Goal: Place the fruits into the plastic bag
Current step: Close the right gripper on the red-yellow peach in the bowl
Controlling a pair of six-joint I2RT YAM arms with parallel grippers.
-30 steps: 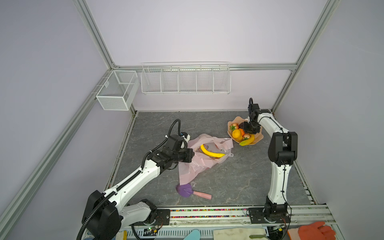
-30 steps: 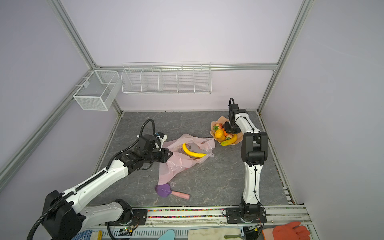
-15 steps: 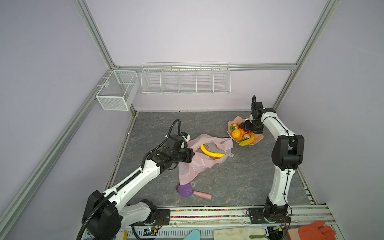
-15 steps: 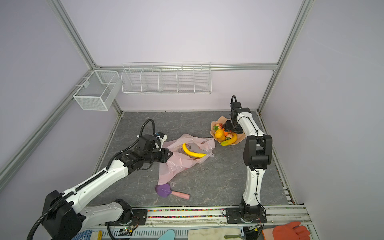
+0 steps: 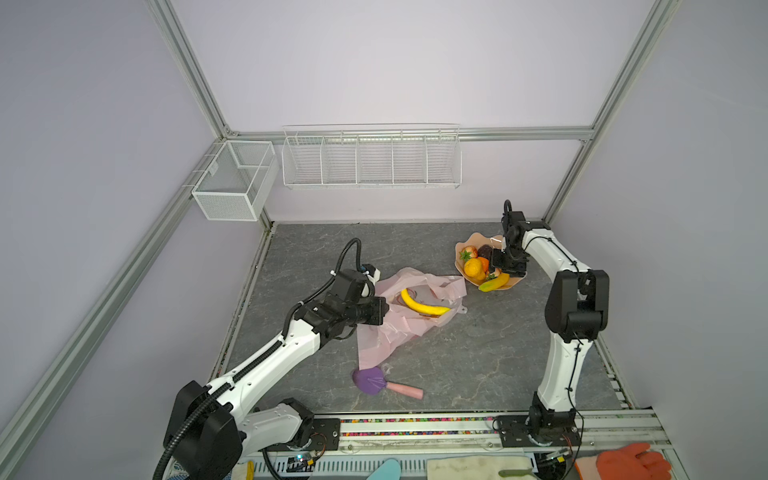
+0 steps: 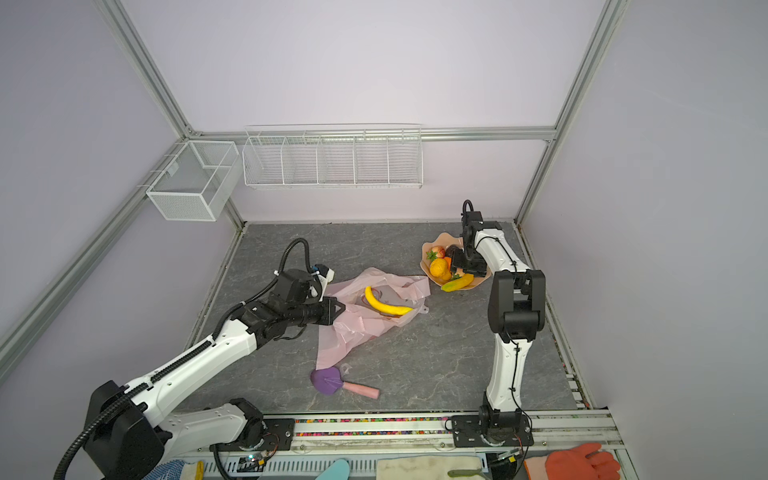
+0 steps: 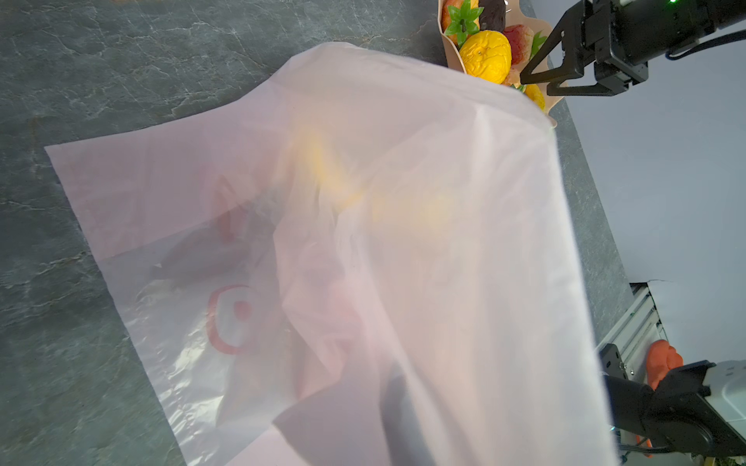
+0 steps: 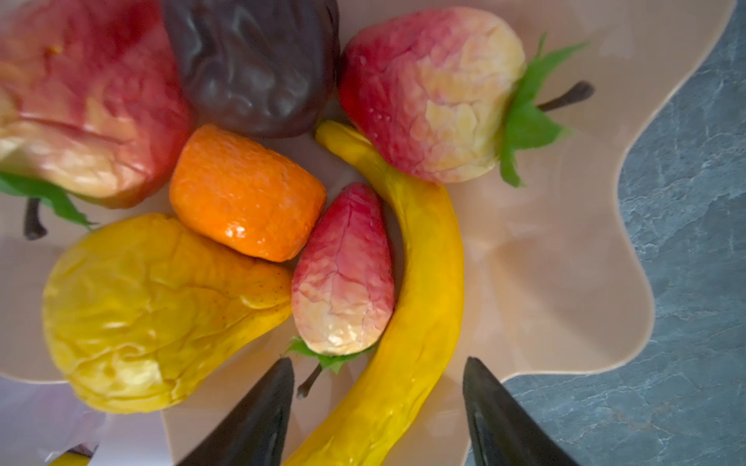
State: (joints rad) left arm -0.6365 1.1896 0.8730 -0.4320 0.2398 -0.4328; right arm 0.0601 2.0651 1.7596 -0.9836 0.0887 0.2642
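Moved since a second ago: right gripper [image 8: 377, 369], opening wider and shifting slightly above the bowl [image 8: 565, 282].
Right fingers [image 8: 258, 415]: spreading wide, holding nothing, standing on both sides of the second banana [image 8: 424, 282]; contact with it not possible to tell.
Left gripper [image 5: 384, 309]: keeping its place, pressing shut on the edge of the plastic bag [image 5: 399, 332], seemingly holding the mouth lifted.
Plastic bag: lying crumpled on the table [image 5: 478, 365], starting at the left fingertips and spreading away from them, well apart from the right fingers.
First banana [image 5: 422, 306]: lying already in the bag as far as visible, a little beyond the left fingertips.
Waiting in the bowl, beyond the right fingertips: orange [image 8: 246, 193], dark ball [image 8: 254, 60], strawberries [image 8: 428, 92], yellow wrinkled fruit [image 8: 149, 310], besides the second banana.
Progress, judging from this: being only at the beginning, with one fruit in and about seven remaining.
Step in hand, probably: lowering and closing on the second banana.
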